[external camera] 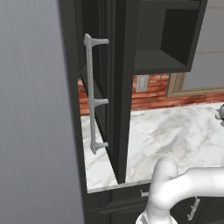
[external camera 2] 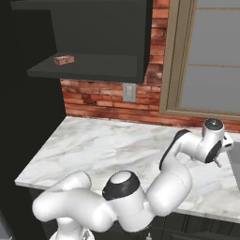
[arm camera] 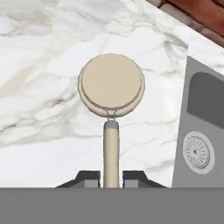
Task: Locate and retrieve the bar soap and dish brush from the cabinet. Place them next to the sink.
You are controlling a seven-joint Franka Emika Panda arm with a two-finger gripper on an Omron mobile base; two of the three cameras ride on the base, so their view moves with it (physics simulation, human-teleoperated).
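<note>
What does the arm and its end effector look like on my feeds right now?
The arm is glossy white with rounded, bulbous links and dark black joint caps and bands, with no visible cables or markings. The end effector ends in two small dark, blocky finger tips, set on a white wrist with a dark round cap.

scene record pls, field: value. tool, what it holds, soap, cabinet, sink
tool: over the marble counter beside the sink, fingertips either side of the brush handle
dish brush: round tan head, handle running back between the fingertips; looks gripped
bar soap: on the bottom panel of the cabinet, not yet fetched
cabinet: black wall unit, door open
sink: grey basin with round drain, right of the brush in the hand view
task state: brush near sink, soap left
</note>
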